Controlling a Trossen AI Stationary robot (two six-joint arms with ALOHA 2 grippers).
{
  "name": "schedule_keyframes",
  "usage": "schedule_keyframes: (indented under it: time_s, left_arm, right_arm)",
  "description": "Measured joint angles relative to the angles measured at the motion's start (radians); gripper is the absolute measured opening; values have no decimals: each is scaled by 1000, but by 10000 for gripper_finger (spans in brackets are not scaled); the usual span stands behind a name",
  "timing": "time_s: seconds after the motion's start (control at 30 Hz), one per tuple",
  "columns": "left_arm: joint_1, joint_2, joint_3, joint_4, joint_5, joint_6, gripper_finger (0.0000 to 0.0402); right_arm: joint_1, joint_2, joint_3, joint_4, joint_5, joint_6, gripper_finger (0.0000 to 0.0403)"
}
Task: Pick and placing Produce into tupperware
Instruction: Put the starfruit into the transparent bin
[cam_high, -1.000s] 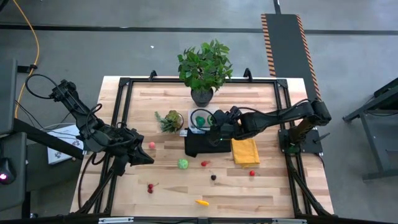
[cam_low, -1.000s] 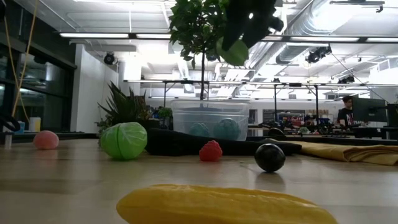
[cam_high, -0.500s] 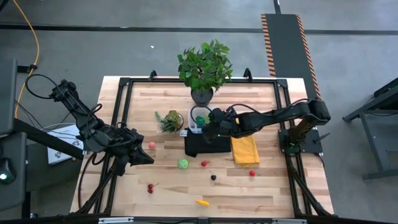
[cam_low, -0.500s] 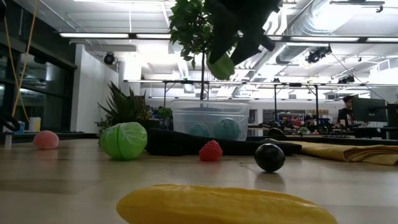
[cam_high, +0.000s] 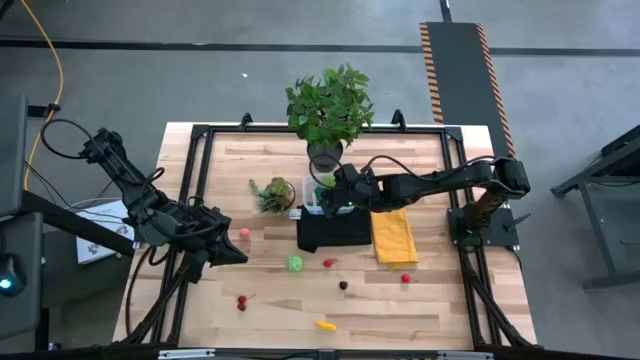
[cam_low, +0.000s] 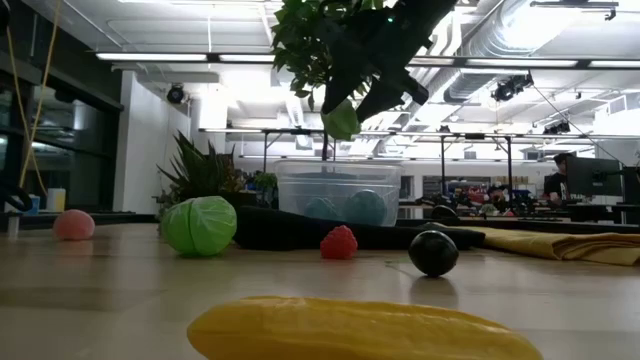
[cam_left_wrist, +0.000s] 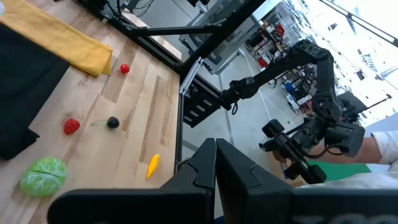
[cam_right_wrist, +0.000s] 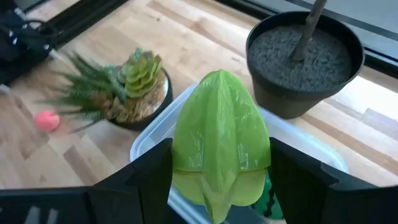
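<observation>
My right gripper (cam_high: 328, 192) is shut on a light green ribbed piece of produce (cam_right_wrist: 221, 140) and hangs above the clear tupperware (cam_low: 338, 195), near its middle. Two dark green balls (cam_low: 365, 207) lie inside the box. On the wood lie more produce: a green cabbage ball (cam_high: 294, 263), a strawberry (cam_high: 328, 264), a dark berry (cam_high: 343, 285), a red cherry (cam_high: 405, 278), twin cherries (cam_high: 241, 301), a yellow piece (cam_high: 324, 324) and a pink ball (cam_high: 244, 233). My left gripper (cam_high: 235, 255) waits shut at the table's left. My right gripper pinches the green piece between its two fingers (cam_right_wrist: 155, 177), one on each of two opposite sides of its wider end (cam_right_wrist: 186, 168). The fingers slant down from the table's right. The piece (cam_low: 341, 120) hangs clear above the tupperware, its narrow end pointing away from the gripper.
A big potted plant (cam_high: 328, 105) stands just behind the tupperware, its pot (cam_right_wrist: 305, 56) close to the box. A small spiky plant in a round pot (cam_high: 273, 193) stands left of it. A black cloth (cam_high: 335, 232) and a yellow cloth (cam_high: 394, 240) lie in front.
My right gripper has carried the green piece toward the table's left and far edge and downward, rolling as it went. It now hangs lower, over the tupperware's middle. The grip has stayed the same.
</observation>
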Motion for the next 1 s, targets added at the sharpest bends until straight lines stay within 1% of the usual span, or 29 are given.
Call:
schedule_keyframes:
  time_s: [0.07, 0.17, 0.43, 0.6, 0.8, 0.93, 1.0]
  left_arm:
    - [0, 0, 0, 0, 0, 0, 1]
    - [0, 0, 0, -1, 0, 0, 1]
    - [0, 0, 0, -14, 0, 0, 1]
    - [0, 0, 0, -19, 0, 0, 1]
    - [0, 0, 0, -22, 0, 0, 1]
    - [0, 0, 0, -22, 0, 0, 1]
    - [0, 0, 0, -22, 0, 0, 1]
  right_arm:
    - [-15, 0, 0, 5, -5, -2, 218]
    - [-38, 9, 0, 35, -44, -3, 218]
    - [-60, 78, 0, 117, -123, -9, 218]
    - [-61, 113, 0, 152, -134, 3, 218]
    - [-69, 116, 0, 151, -138, 7, 218]
    - [-82, 116, 0, 151, -175, 17, 218]
    - [-86, 121, 0, 151, -178, 16, 218]
